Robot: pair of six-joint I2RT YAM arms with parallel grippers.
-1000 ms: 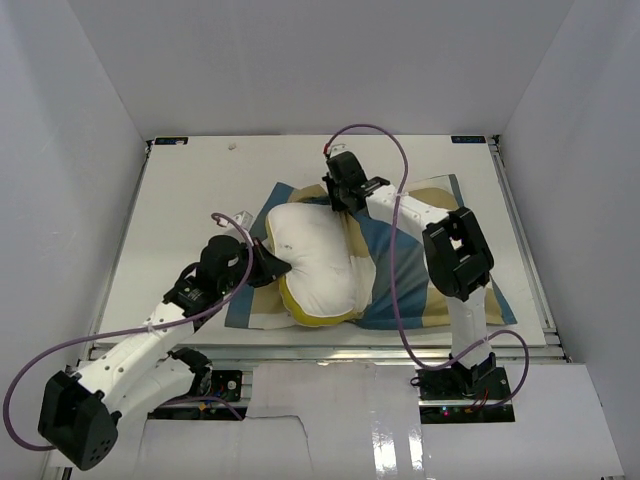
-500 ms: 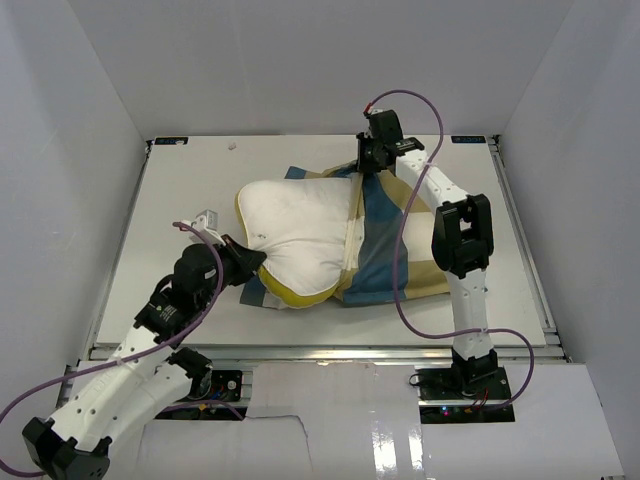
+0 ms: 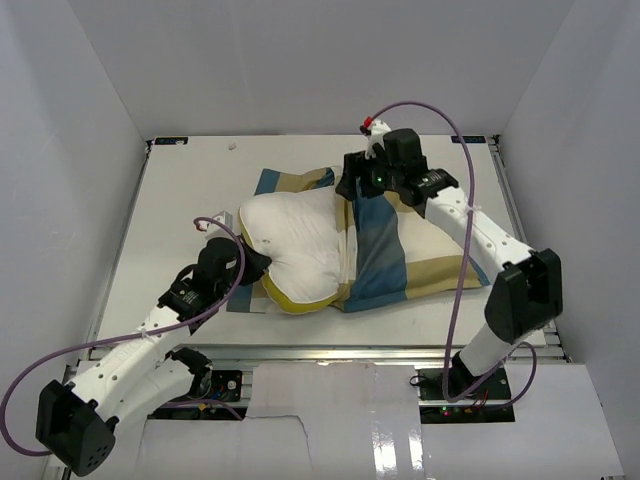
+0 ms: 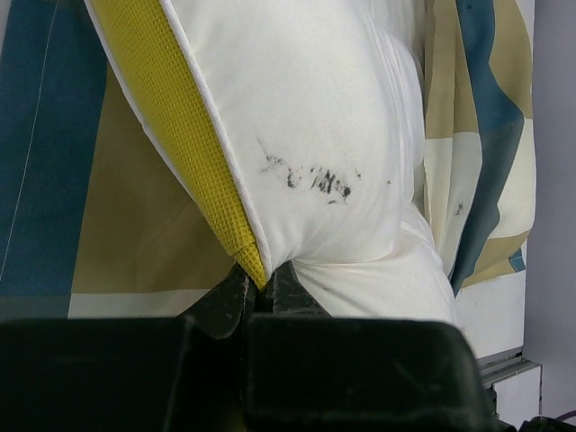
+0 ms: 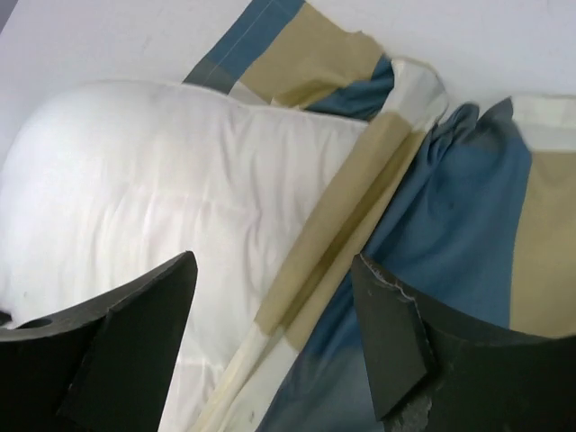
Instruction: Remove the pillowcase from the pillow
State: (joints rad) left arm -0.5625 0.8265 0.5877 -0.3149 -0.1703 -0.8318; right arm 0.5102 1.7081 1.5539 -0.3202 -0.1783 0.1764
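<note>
Right end of pillow inside pillowcase; table beneath.

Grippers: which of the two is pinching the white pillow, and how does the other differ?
The left gripper, shut on the yellow-edged corner of the pillow. The right gripper hangs open over the pillowcase, holding nothing.

The pillow lies on the table, its right end in the pillowcase, which spreads rightward and beneath it.
</note>
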